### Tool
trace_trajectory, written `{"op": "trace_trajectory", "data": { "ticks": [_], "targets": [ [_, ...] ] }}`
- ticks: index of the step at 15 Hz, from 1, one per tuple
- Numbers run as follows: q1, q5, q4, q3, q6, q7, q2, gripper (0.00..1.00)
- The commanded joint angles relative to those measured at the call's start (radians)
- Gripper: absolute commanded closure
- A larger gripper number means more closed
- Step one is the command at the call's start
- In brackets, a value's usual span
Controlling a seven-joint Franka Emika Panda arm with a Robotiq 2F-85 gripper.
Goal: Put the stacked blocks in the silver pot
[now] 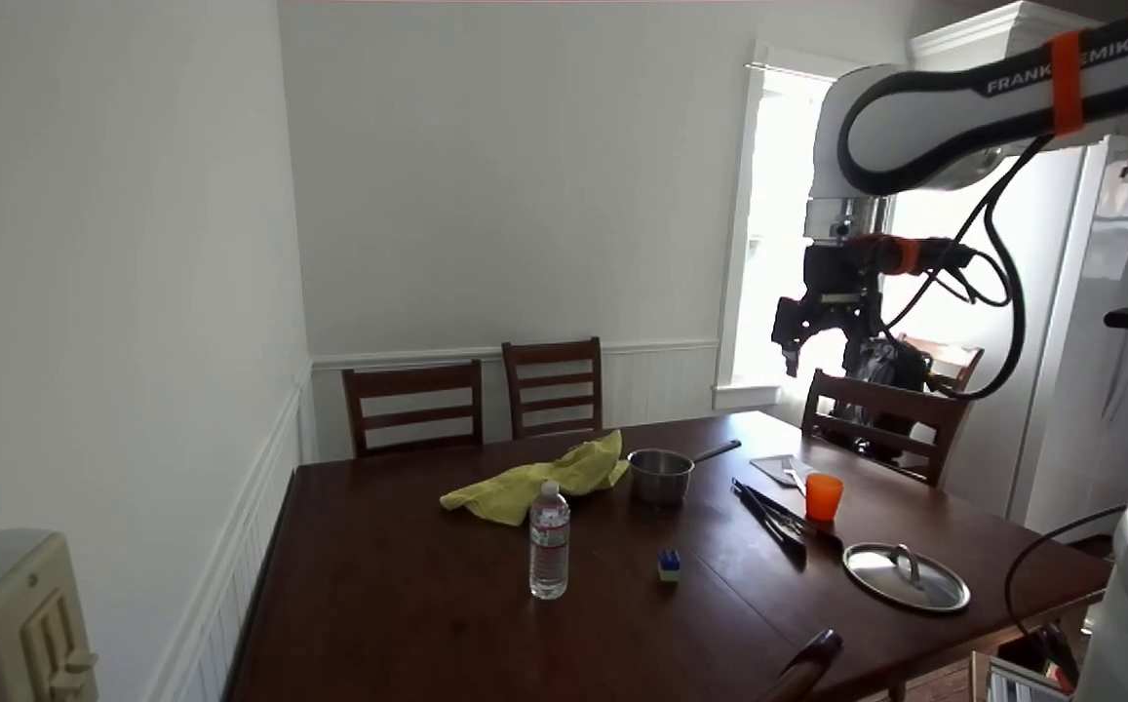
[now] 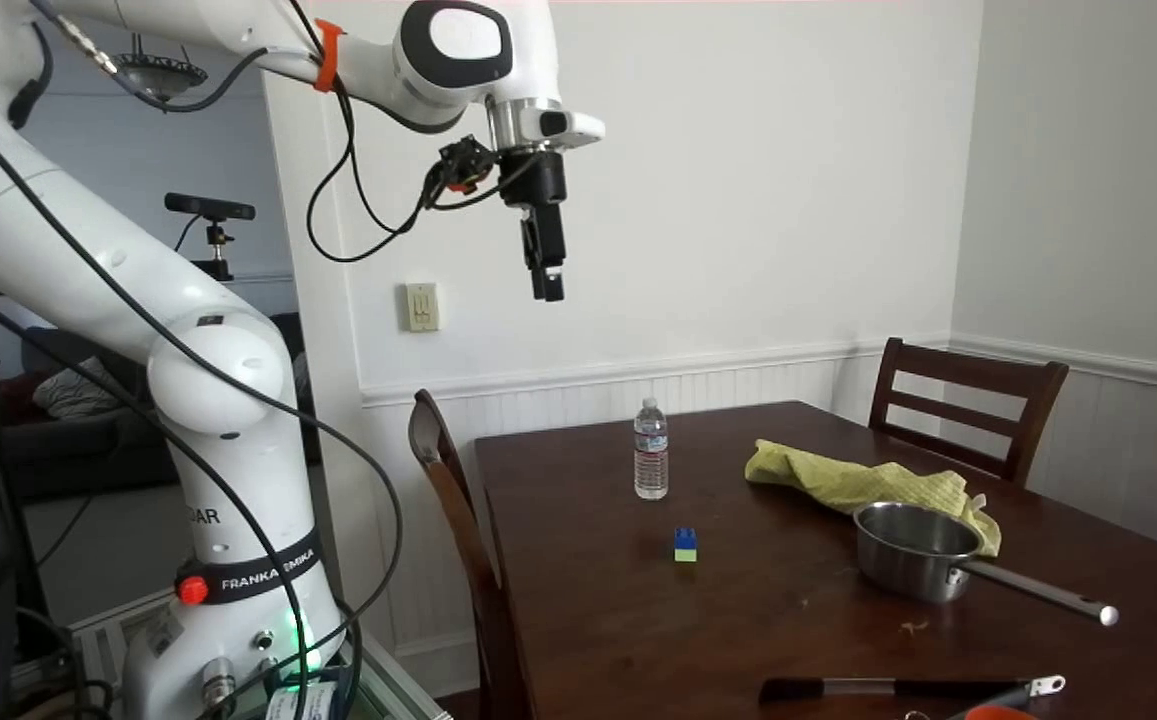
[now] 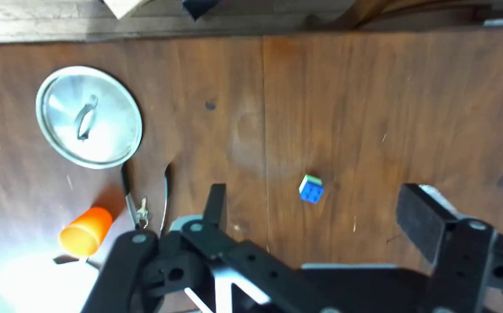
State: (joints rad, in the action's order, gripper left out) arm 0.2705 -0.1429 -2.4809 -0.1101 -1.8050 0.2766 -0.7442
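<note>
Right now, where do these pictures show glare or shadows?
In an exterior view, the window is blown out white, the claw dark against it; in the wrist view, white glare floods the lower left, below the orange cup, whose shadow falls on the table, while the stacked blocks escape the glare.

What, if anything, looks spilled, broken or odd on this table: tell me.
No spill or damage shows. Mildly untidy: the yellow cloth lies crumpled, not folded, beside the pot; the lid lies on the table instead of covering the pot; and a tiny scrap, too small to identify, lies nearby.
</note>
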Motion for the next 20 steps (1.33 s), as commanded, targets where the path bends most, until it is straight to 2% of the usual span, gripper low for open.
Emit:
{"op": "trace_trajectory", "data": {
  "ticks": [1, 3, 5, 7, 9, 11, 12, 17, 18, 19, 20],
  "targets": [
    [0.069, -0.124, -0.059, 0.022, -0.268, 0.076, 0.095, 0.00],
    [0.102, -0.164, -0.088, 0.034, -0.383, 0.138, 0.169, 0.00],
    [0.118, -0.165, -0.112, 0.035, -0.444, 0.183, 0.252, 0.00],
    [0.110, -0.127, -0.116, 0.014, -0.461, 0.184, 0.352, 0.00],
    [0.080, -0.041, -0.079, -0.030, -0.419, 0.134, 0.460, 0.00],
    [0.062, 0.036, -0.069, -0.055, -0.374, 0.099, 0.466, 0.00],
    [0.079, -0.039, -0.118, -0.031, -0.420, 0.142, 0.434, 0.00],
    [0.065, 0.004, -0.082, -0.049, -0.401, 0.124, 0.469, 0.00],
    [0.061, 0.013, -0.090, -0.053, -0.448, 0.113, 0.473, 0.00],
    [0.034, 0.134, -0.062, -0.107, -0.497, -0.031, 0.528, 0.00],
    [0.024, 0.186, -0.043, -0.127, -0.497, -0.096, 0.551, 0.00]
  ]
}}
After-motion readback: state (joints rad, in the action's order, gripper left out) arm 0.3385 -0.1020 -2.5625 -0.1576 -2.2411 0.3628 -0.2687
